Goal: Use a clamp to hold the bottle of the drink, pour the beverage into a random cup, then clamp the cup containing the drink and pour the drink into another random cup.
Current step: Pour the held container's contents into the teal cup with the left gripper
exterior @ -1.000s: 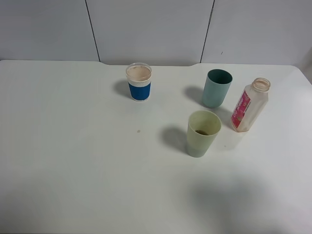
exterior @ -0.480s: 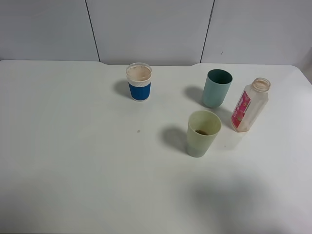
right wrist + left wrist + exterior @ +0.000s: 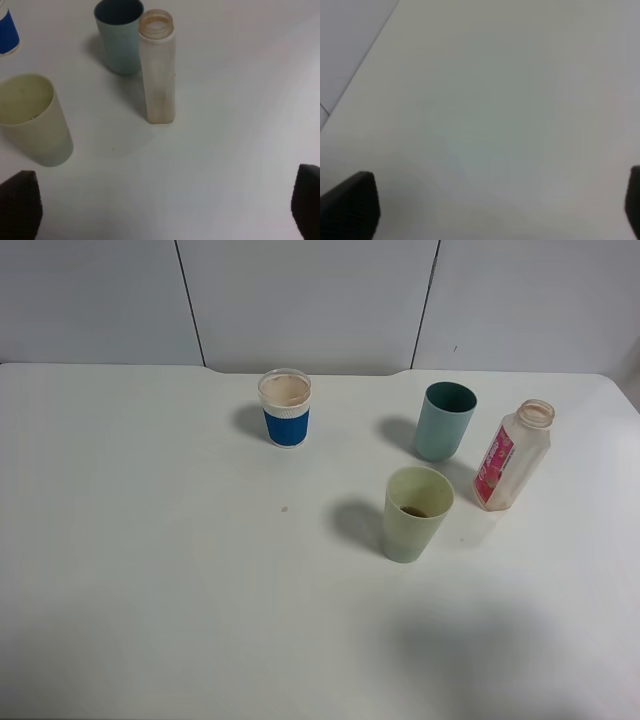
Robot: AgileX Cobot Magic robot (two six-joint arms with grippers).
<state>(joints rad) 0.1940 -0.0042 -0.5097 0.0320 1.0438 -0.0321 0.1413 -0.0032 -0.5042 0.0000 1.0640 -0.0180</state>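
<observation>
Bottle (image 3: 512, 457) upright; long axis vertical; neck up

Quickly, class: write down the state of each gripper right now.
Left gripper: open, holding nothing.
Right gripper: open, holding nothing.

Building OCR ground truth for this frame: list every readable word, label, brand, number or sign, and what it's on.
No text here can be read.
pink-red label on the clear squarish plastic bottle: pale print shows, too small and blurred to read.
blue-sleeved paper cup: no text visible on the sleeve.
teal plastic tumbler: plain, no marks.
pale yellow-green plastic tumbler: plain, no marks.
</observation>
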